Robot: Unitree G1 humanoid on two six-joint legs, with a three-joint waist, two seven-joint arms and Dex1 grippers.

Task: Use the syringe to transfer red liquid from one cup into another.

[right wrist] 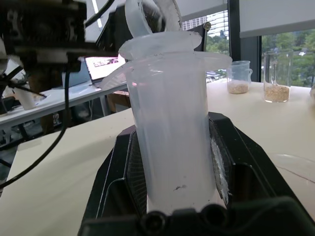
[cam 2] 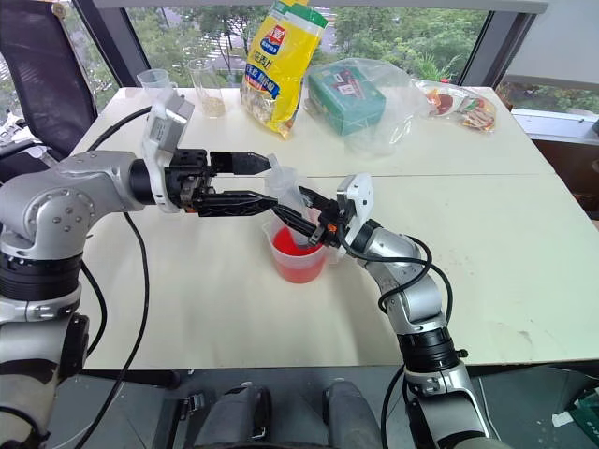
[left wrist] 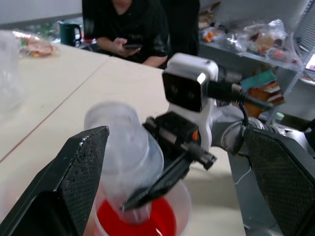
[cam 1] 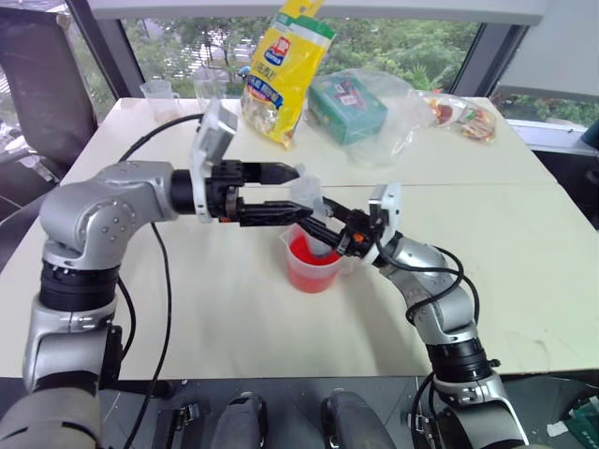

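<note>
My right gripper (cam 2: 301, 223) pinches the syringe (right wrist: 172, 142) by its barrel, holding it upright in the beaker (cam 2: 299, 257) of red liquid (cam 2: 292, 251) on the pale table (cam 2: 487, 281). The syringe's tip is hidden below. My left gripper (cam 2: 265, 183) stands spread, one finger on each side of the plunger top, not touching. Beyond it lie a yellow bag (cam 2: 278, 65), a teal box (cam 2: 347, 99) and windows.

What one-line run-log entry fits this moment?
right end effector: shut on syringe | left end effector: open | beaker: red liquid
</note>
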